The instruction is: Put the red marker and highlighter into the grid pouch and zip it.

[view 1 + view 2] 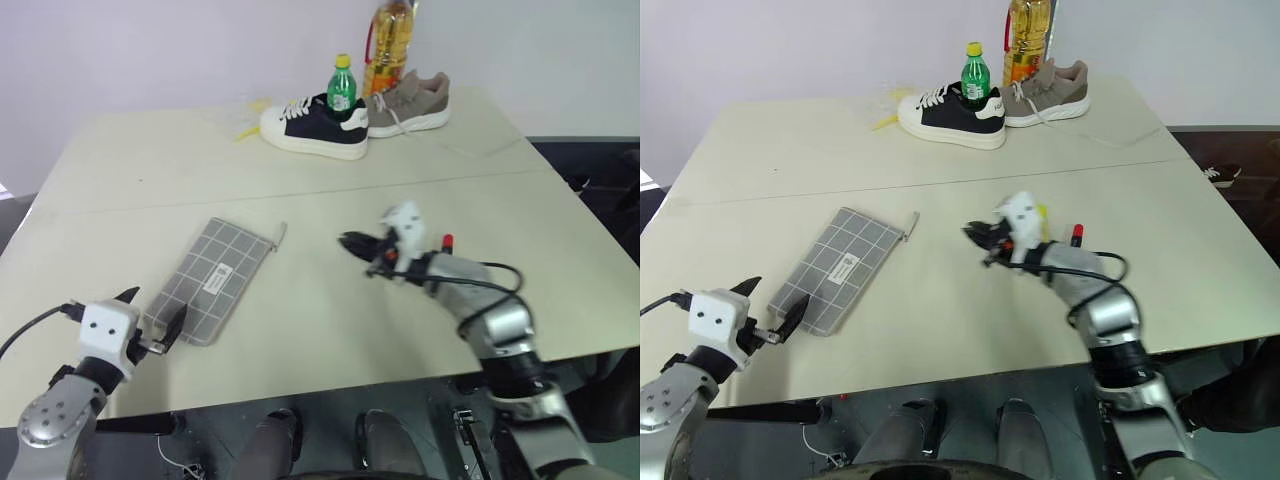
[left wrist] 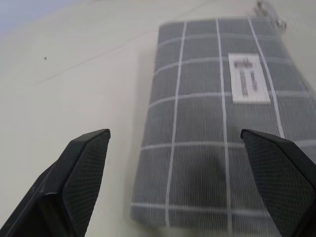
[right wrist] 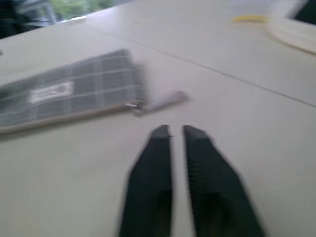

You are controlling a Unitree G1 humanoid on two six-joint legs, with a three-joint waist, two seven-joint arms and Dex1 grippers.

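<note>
Broadly, the table (image 1: 300,310) is a wide pale surface with a seam running across it. At its far edge sit 2 shoes, a black-and-white one (image 1: 315,125) and a grey-brown one (image 1: 410,103), with a green bottle (image 1: 342,85) between them and a taller bottle of yellow liquid (image 1: 390,40) behind. A small yellow scrap (image 1: 247,130) lies just beside the black shoe's toe.

Nearer the robot, the pouch (image 1: 208,278) lies flat on the left half of the table, grey with white grid lines and a white label (image 1: 216,278) (the print is too small to read). Its zipper pull (image 3: 165,100) trails off one corner onto the table.

The right gripper (image 1: 352,243) hangs over the middle of the table, pointing toward the pouch but well apart from it; its 2 fingers are pressed nearly together with nothing between them. Just behind that arm a red tip (image 1: 447,241) and a bit of yellow (image 1: 1041,211) peek out on the table, likely the marker and highlighter, though most of each is hidden.

The left gripper (image 1: 155,318) sits at the pouch's near end with its fingers (image 2: 79,173) spread wide, one tip over the fabric, the other over bare table; contact cannot be told.
</note>
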